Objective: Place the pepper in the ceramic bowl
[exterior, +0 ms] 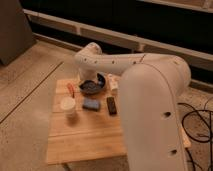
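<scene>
A small, slim red-orange pepper (71,90) is seen lying on the light wooden counter (85,137) near its far left corner, just beside a round dark ceramic bowl (94,86). The end effector (84,77) is held at the bowl's far left rim; whether it is spread cannot be told.

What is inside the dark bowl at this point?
Nothing shows in the visible part of the bowl. The pepper lies on the table left of it. The arm and gripper, just above its far-left rim, cover the back part.
</scene>
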